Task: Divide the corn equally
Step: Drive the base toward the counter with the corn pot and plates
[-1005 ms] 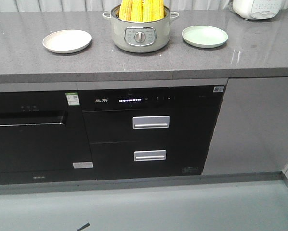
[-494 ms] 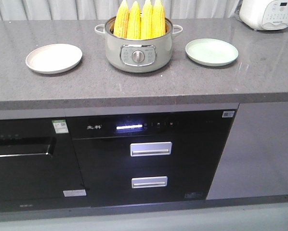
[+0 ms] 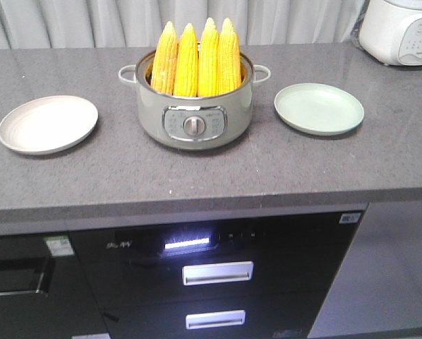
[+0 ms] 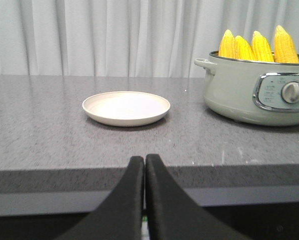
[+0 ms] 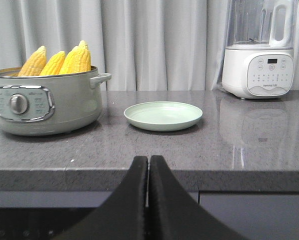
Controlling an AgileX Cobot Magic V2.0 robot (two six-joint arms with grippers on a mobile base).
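Observation:
Several yellow corn cobs (image 3: 197, 60) stand upright, tips up, in a grey-green electric pot (image 3: 193, 113) at the middle of the grey counter; the corn (image 4: 254, 46) also shows in the left wrist view and the corn (image 5: 57, 61) in the right wrist view. A cream plate (image 3: 47, 123) lies left of the pot, a pale green plate (image 3: 319, 107) right of it. Both plates hold nothing. My left gripper (image 4: 144, 159) is shut, low before the counter edge, facing the cream plate (image 4: 126, 107). My right gripper (image 5: 148, 159) is shut, facing the green plate (image 5: 163, 115).
A white appliance (image 3: 401, 28) stands at the counter's back right, seen as a blender base (image 5: 258, 62) in the right wrist view. White curtains hang behind. Below the counter edge (image 3: 197, 212) are a black oven front and two drawer handles (image 3: 218, 272).
The front view has come closer to the counter and risen: pot, corn and plates now look larger and sit lower in the picture, and less of the cabinets shows.

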